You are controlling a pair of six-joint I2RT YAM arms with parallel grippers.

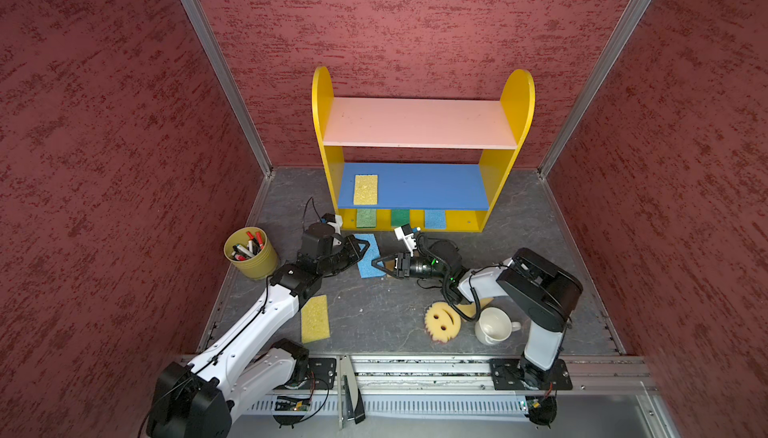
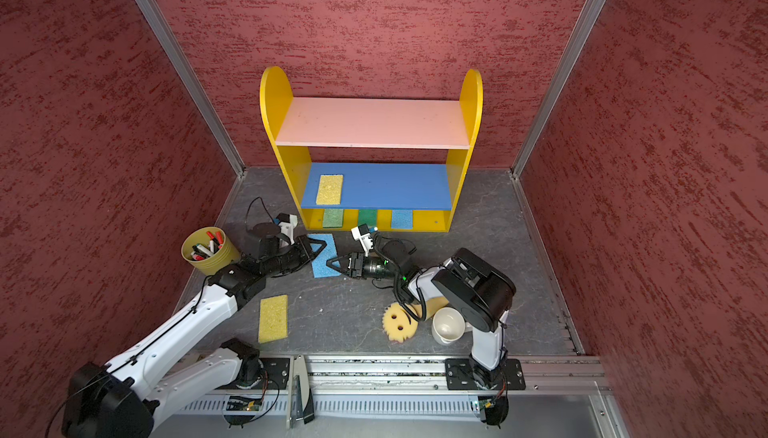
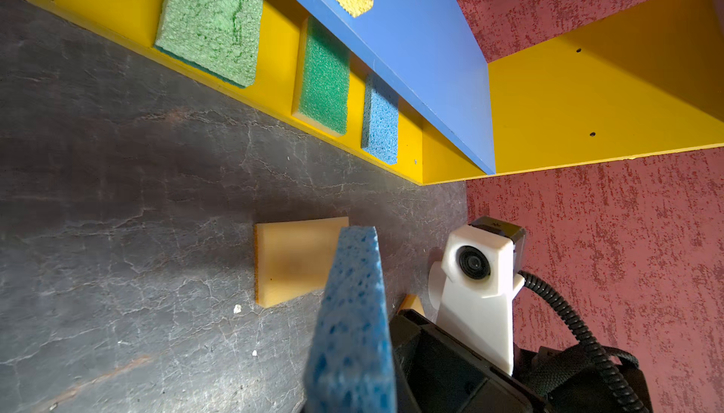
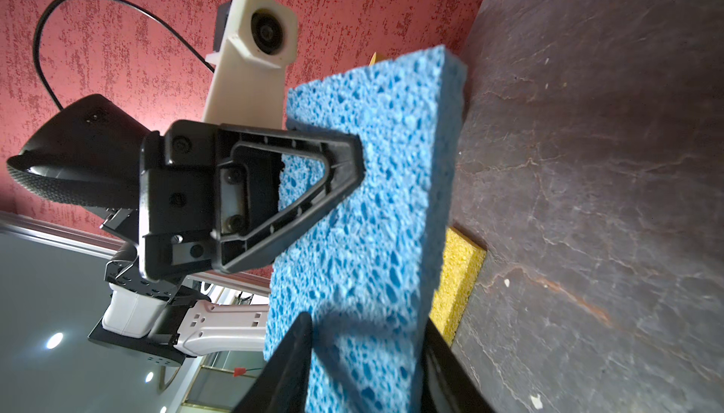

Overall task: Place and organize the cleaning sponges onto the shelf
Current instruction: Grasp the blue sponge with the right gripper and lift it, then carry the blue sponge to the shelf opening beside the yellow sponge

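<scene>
You have four of the cleaning sponges on the shelf (image 1: 322, 124). A yellow sponge (image 1: 365, 189) lies on the blue middle board (image 1: 436, 186). A light green sponge (image 1: 365, 217), a dark green sponge (image 1: 400, 217) and a small blue sponge (image 1: 435, 219) sit in a row on the yellow base (image 1: 465, 220). The pink top board (image 1: 415, 122) is bare. A fifth, the large blue sponge (image 1: 369, 269), hangs low over the floor just in front of the shelf, between your arms. Your left gripper (image 1: 360, 248) is pinched onto it. Your right gripper (image 1: 379, 264) straddles its other end, though I cannot tell whether those jaws press it. Four more wait on the floor: a yellow floor sponge (image 1: 315, 318) beside your left arm, the smiley sponge (image 1: 442, 320), a tan sponge (image 1: 469, 310) by the white mug (image 1: 494, 326), and a second tan sponge (image 3: 292, 262) close to the held one. By that count you are under halfway.
</scene>
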